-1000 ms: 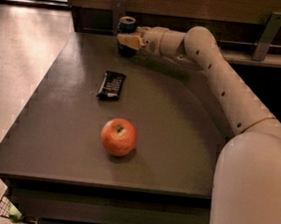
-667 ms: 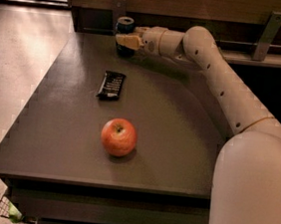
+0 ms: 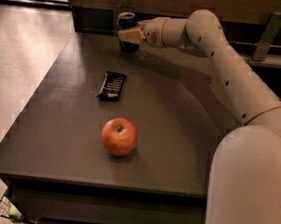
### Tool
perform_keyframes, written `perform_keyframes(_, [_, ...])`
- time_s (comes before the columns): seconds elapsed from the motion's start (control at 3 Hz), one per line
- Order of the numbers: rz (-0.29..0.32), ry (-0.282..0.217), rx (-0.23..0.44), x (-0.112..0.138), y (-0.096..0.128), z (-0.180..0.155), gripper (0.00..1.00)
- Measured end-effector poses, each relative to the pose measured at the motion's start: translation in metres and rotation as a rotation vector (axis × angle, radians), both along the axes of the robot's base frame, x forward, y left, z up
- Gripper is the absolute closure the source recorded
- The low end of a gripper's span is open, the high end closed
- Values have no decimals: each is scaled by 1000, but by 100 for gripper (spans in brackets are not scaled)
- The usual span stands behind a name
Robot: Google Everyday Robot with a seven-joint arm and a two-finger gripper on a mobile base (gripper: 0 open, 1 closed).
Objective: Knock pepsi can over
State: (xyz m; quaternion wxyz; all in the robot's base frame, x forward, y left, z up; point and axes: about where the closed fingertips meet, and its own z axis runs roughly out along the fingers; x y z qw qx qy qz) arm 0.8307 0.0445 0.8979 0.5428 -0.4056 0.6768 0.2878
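The pepsi can (image 3: 126,22) is dark blue with a silver top. It is held just above the far edge of the dark table (image 3: 179,128) and looks tilted a little to the left. My gripper (image 3: 128,34) reaches in from the right and sits right against the can's near side, covering its middle. My arm (image 3: 222,52) stretches across the back right of the table.
A flat black snack bar wrapper (image 3: 112,85) lies mid-table, in front of the can. A red apple (image 3: 119,137) sits nearer the front. A dark wall panel runs behind the table. The floor (image 3: 20,61) lies off the left edge.
The gripper has stayed against the can with only a small shift. The can now seems to lean slightly to the left. Apple and wrapper have not moved.
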Motion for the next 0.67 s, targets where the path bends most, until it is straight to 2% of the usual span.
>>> perform_keyframes(0.33, [8, 25, -100, -8, -9, 11, 100])
perform_keyframes(0.67, [38, 74, -252, -17, -11, 19, 100])
